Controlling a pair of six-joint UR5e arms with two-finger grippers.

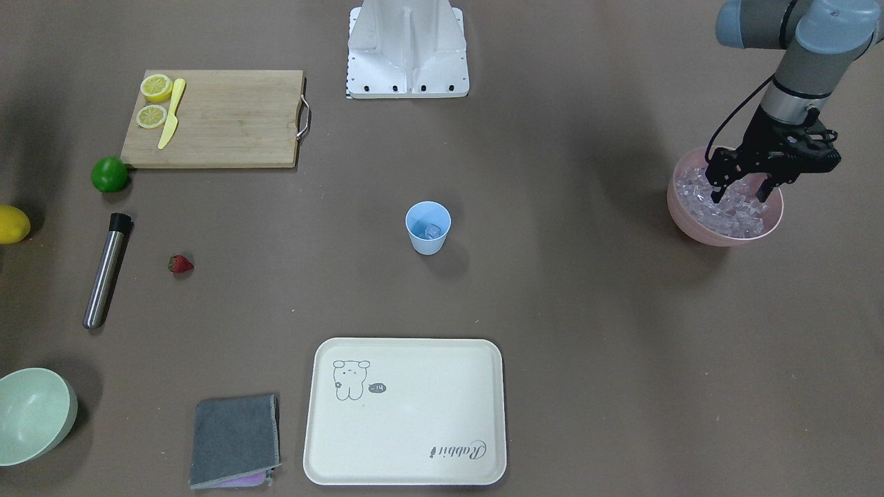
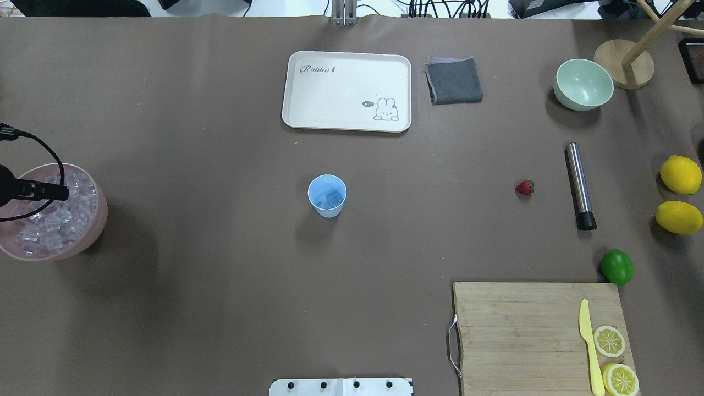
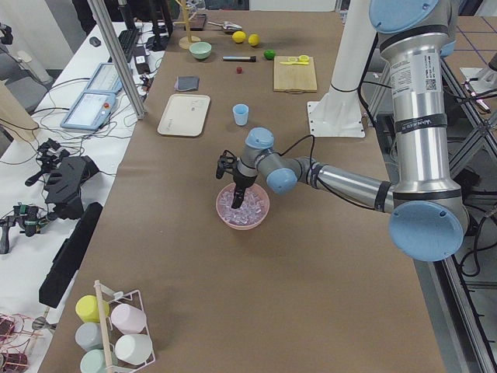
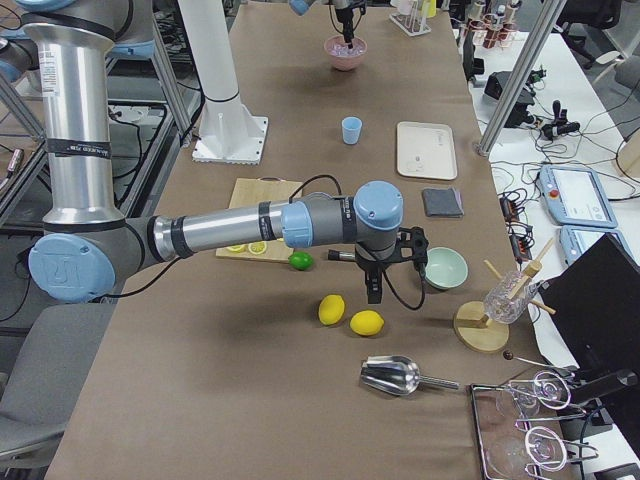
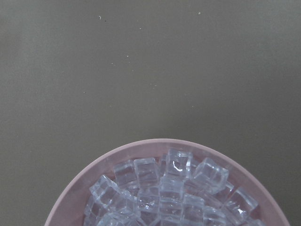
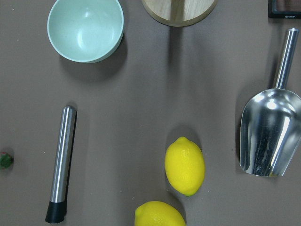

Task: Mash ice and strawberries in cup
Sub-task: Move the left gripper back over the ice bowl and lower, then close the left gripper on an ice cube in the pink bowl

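Glassy, faintly lilac ice cubes (image 5: 171, 188), smooth-faced and likely slippery, heap the wide pink plastic bowl (image 5: 70, 202). The left tool (image 1: 740, 192) hangs over them with its fingers apart and its tips at the heap, so loading ice looks like the step in hand. The next move calls for pinching one cube squarely and carrying it to the small tapered light-blue plastic cup (image 1: 427, 228) mid-bench, where one cube seems to lie. The small red strawberry (image 1: 180, 264) lies well apart from the cup, near the steel rod (image 1: 105, 273). I cannot tell whether the right tool (image 4: 373, 295) is apart or together.

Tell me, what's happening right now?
Left gripper open, fingers over ice in pink bowl. Right gripper unclear, near lemons. Cup holds ice; strawberry lies apart.
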